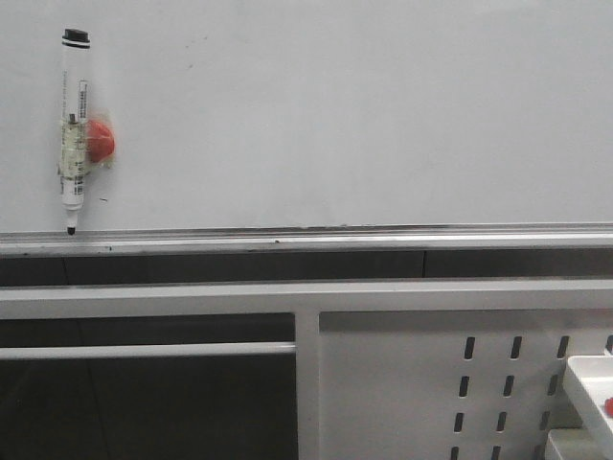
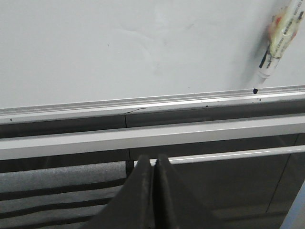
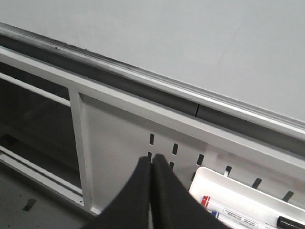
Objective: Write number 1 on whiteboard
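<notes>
**Pale grey whiteboard, no stroke visible**

One whiteboard (image 1: 335, 105), silver rail (image 1: 316, 235) along lower edge. One marker (image 1: 74, 134) hung nib-down near left edge, red magnet (image 1: 101, 141) beside. One slotted white panel (image 1: 450, 383) below; one tray (image 3: 238, 200) holding pens. Left gripper (image 2: 155, 162) and right gripper (image 3: 151, 164) both clenched, grasping nothing.

One whiteboard (image 1: 335, 115), one marker (image 1: 73, 134)

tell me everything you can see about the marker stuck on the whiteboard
The marker is a slim white pen with black print on its barrel and a black end cap on top. It hangs nearly upright, uncapped dark tip down, just above the silver rail, on the left of the whiteboard. A red round piece, apparently taped on, sits at mid-barrel. No end effector touches it.
</notes>
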Action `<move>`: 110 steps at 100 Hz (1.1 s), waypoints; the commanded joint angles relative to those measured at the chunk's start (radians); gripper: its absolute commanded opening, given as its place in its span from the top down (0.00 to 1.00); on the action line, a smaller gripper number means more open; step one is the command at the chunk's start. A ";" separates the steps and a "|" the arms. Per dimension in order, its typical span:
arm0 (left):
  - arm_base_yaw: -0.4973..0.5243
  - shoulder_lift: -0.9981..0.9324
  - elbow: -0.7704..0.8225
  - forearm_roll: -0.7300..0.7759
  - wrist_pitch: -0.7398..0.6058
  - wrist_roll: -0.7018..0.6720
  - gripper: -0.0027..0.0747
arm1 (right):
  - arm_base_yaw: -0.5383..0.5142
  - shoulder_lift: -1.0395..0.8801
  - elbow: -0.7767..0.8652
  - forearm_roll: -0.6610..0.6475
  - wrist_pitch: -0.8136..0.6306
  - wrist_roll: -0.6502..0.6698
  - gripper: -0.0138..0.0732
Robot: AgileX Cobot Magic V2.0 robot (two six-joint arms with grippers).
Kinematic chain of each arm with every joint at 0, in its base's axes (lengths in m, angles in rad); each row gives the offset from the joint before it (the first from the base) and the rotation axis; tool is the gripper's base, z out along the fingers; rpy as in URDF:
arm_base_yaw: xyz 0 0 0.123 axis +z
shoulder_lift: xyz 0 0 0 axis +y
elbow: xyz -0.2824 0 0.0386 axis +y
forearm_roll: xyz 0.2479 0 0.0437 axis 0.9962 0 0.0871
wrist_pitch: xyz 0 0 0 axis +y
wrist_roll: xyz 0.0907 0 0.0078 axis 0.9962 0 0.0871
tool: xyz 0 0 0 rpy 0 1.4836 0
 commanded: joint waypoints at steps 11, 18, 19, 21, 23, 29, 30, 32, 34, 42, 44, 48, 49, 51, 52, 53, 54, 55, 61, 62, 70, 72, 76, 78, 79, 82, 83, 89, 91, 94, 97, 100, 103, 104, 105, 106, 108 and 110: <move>0.003 -0.023 0.035 -0.004 -0.059 -0.014 0.99 | -0.003 -0.019 0.015 -0.003 -0.037 -0.004 0.90; 0.003 -0.023 0.035 -0.004 -0.059 -0.014 0.99 | -0.003 -0.019 0.015 -0.003 -0.037 -0.004 0.90; 0.003 -0.023 0.035 -0.004 -0.059 -0.014 0.99 | -0.003 -0.019 0.015 -0.003 -0.037 -0.004 0.90; 0.003 -0.023 0.035 -0.004 -0.059 -0.014 0.99 | -0.003 -0.019 0.015 -0.003 -0.037 -0.004 0.90; 0.003 -0.023 0.035 -0.004 -0.059 -0.014 0.99 | -0.003 -0.019 0.015 -0.003 -0.037 -0.004 0.90; 0.003 -0.023 0.035 -0.004 -0.059 -0.014 0.99 | -0.003 -0.019 0.015 -0.003 -0.037 -0.004 0.90; 0.003 -0.023 0.035 -0.004 -0.059 -0.014 0.99 | -0.003 -0.019 0.015 -0.003 -0.037 -0.004 0.90; 0.003 -0.023 0.035 -0.004 -0.059 -0.014 0.99 | -0.003 -0.019 0.015 -0.003 -0.037 -0.004 0.90; 0.003 -0.023 0.035 -0.004 -0.059 -0.014 0.99 | -0.003 -0.019 0.015 -0.003 -0.037 -0.004 0.90; 0.003 -0.023 0.035 -0.004 -0.059 -0.014 0.99 | -0.003 -0.019 0.015 -0.003 -0.037 -0.004 0.90; 0.003 -0.023 0.035 -0.004 -0.059 -0.014 0.99 | -0.003 -0.019 0.015 -0.003 -0.037 -0.004 0.90; 0.003 -0.023 0.035 -0.004 -0.059 -0.014 0.99 | -0.003 -0.019 0.015 -0.003 -0.037 -0.004 0.90; 0.003 -0.023 0.035 -0.004 -0.059 -0.014 0.99 | -0.003 -0.019 0.015 -0.003 -0.037 -0.004 0.90; 0.003 -0.023 0.035 -0.004 -0.059 -0.014 0.99 | -0.003 -0.019 0.015 -0.003 -0.037 -0.004 0.90; 0.003 -0.023 0.035 -0.004 -0.059 -0.014 0.99 | -0.003 -0.019 0.015 -0.003 -0.037 -0.004 0.90; 0.003 -0.023 0.035 -0.004 -0.059 -0.014 0.99 | -0.003 -0.019 0.015 -0.003 -0.037 -0.004 0.90; 0.003 -0.023 0.035 -0.004 -0.059 -0.014 0.99 | -0.003 -0.019 0.015 -0.003 -0.037 -0.004 0.90; 0.003 -0.023 0.035 -0.004 -0.059 -0.014 0.99 | -0.003 -0.019 0.015 -0.003 -0.037 -0.004 0.90; 0.003 -0.023 0.035 -0.004 -0.059 -0.014 0.99 | -0.003 -0.019 0.015 -0.011 -0.023 -0.004 0.90; 0.003 -0.023 0.035 -0.004 -0.059 -0.014 0.99 | -0.003 -0.019 0.015 -0.011 -0.020 -0.004 0.90; 0.003 -0.023 0.035 -0.004 -0.059 -0.014 0.99 | -0.003 -0.019 0.015 -0.013 -0.012 -0.004 0.90; 0.003 -0.023 0.035 -0.004 -0.059 -0.014 0.99 | -0.003 -0.019 0.015 -0.013 -0.012 -0.004 0.90; 0.003 -0.023 0.035 -0.004 -0.059 -0.014 0.99 | -0.003 -0.019 0.015 -0.013 -0.012 -0.004 0.90; 0.003 -0.023 0.035 -0.004 -0.059 -0.014 0.99 | -0.003 -0.019 0.015 -0.013 -0.012 -0.004 0.90; 0.003 -0.023 0.035 -0.004 -0.059 -0.014 0.99 | -0.003 -0.019 0.015 -0.013 -0.012 -0.004 0.90; 0.003 -0.023 0.035 -0.004 -0.059 -0.014 0.99 | -0.003 -0.019 0.015 -0.013 -0.012 -0.004 0.90; 0.003 -0.023 0.035 -0.004 -0.059 -0.014 0.99 | -0.003 -0.019 0.015 -0.013 -0.012 -0.004 0.90; 0.003 -0.023 0.035 -0.004 -0.059 -0.014 0.99 | -0.003 -0.019 0.015 -0.013 -0.012 -0.004 0.90; 0.003 -0.023 0.035 -0.004 -0.059 -0.014 0.99 | -0.003 -0.019 0.015 -0.013 -0.012 -0.004 0.90; 0.003 -0.023 0.035 -0.004 -0.059 -0.014 0.99 | -0.003 -0.019 0.015 -0.013 -0.012 -0.004 0.90; 0.003 -0.023 0.035 -0.004 -0.059 -0.014 0.99 | -0.003 -0.019 0.015 -0.013 -0.012 -0.004 0.90; 0.003 -0.023 0.035 -0.004 -0.059 -0.014 0.99 | -0.003 -0.019 0.015 -0.013 -0.012 -0.004 0.90; 0.003 -0.023 0.035 -0.004 -0.059 -0.014 0.99 | -0.003 -0.019 0.015 -0.025 -0.014 -0.004 0.90; 0.003 -0.023 0.035 -0.004 -0.059 -0.014 0.99 | -0.003 -0.019 0.015 -0.030 -0.014 -0.004 0.90; 0.003 -0.023 0.035 -0.004 -0.059 -0.014 0.99 | -0.003 -0.019 0.015 -0.046 -0.014 -0.004 0.90; 0.003 -0.023 0.035 -0.004 -0.059 -0.014 0.99 | -0.003 -0.019 0.015 -0.054 -0.014 -0.004 0.90; 0.003 -0.023 0.035 -0.004 -0.059 -0.014 0.99 | -0.003 -0.019 0.015 -0.076 -0.017 -0.004 0.90; 0.003 -0.023 0.035 -0.004 -0.059 -0.014 0.99 | -0.003 -0.019 0.015 -0.096 -0.019 -0.004 0.90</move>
